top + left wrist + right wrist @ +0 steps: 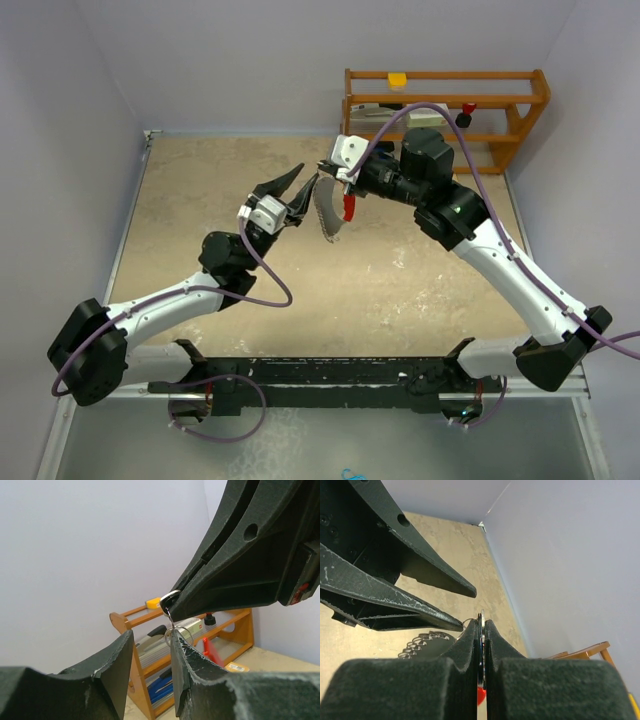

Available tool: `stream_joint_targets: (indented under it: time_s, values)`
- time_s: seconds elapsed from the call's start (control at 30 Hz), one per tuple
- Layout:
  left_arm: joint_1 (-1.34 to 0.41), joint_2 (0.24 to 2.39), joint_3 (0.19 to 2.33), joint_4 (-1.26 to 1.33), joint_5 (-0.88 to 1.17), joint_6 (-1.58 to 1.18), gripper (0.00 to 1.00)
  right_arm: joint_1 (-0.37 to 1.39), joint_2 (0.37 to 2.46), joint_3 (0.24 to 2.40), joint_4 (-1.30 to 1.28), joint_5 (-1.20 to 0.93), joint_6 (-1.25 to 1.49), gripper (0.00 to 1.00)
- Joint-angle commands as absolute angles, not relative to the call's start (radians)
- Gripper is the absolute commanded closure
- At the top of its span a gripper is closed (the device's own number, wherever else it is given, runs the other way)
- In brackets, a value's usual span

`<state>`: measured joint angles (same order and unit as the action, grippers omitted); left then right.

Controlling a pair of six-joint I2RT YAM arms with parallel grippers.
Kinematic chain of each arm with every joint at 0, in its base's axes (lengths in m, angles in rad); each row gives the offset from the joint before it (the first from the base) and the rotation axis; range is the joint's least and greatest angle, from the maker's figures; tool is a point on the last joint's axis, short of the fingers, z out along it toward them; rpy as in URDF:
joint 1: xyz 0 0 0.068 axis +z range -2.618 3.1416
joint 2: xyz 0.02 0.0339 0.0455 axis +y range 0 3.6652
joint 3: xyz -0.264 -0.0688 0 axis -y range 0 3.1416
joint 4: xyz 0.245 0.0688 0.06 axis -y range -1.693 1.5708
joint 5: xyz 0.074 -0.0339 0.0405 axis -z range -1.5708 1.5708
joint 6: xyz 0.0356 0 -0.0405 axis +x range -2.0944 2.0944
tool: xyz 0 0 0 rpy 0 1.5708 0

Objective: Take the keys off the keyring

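Right hand [338, 180] is up off the surface [400, 290], out on the near-left side of the wooden rack [520, 110]. Its fingers are pressed together on the keyring [328, 215] — red strip and ridged silver arc hang below the pinch. From my right wrist view the pads [465, 650] clamp a thin silver piece seen edge-on, red showing under it, the chain arc trailing off on the side away from the rack. I cannot tell if that thin piece is a key or part of the ring. Left hand [309, 171] sits just beside the keyring on its side away from the rack, fingers spread, one tip very near the pinch; contact I can't confirm. In the left wrist view a small silver loop [170, 599] sits at the right hand's fingertip and a thin wire ring [178, 630] hangs under it, just above my left fingers [115, 665], rack behind. The keys themselves — too small, I can't pick them out from the ring.
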<state>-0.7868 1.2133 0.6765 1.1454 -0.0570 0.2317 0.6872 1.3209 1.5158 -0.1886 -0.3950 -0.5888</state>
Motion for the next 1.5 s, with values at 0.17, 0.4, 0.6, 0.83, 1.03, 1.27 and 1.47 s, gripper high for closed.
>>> stream_joint_targets:
  time_s: [0.17,0.4,0.6,0.83,1.03,1.27,1.47]
  values:
    - [-0.788,1.234,0.708,1.154,-0.063,0.27,0.7,0.693,1.276,1.542,-0.107,-0.425,-0.568,1.0]
    - [-0.788,1.253,0.727,1.17,-0.047,0.27,0.7,0.694,1.278,1.541,-0.108,-0.438,-0.567,1.0]
    - [-0.788,1.263,0.736,1.195,-0.043,0.263,0.7,0.694,1.278,1.539,-0.114,-0.446,-0.568,1.0]
    - [-0.788,1.259,0.722,1.244,-0.08,0.247,0.71,0.695,1.273,1.535,-0.112,-0.446,-0.569,1.0]
    - [-0.788,1.255,0.713,1.261,-0.099,0.245,0.71,0.695,1.271,1.532,-0.109,-0.449,-0.569,1.0]
    - [-0.788,1.273,0.722,1.262,-0.093,0.242,0.71,0.695,1.27,1.535,-0.114,-0.468,-0.565,1.0]
    - [-0.788,1.286,0.727,1.294,-0.077,0.227,0.71,0.694,1.273,1.537,-0.122,-0.474,-0.565,1.0]
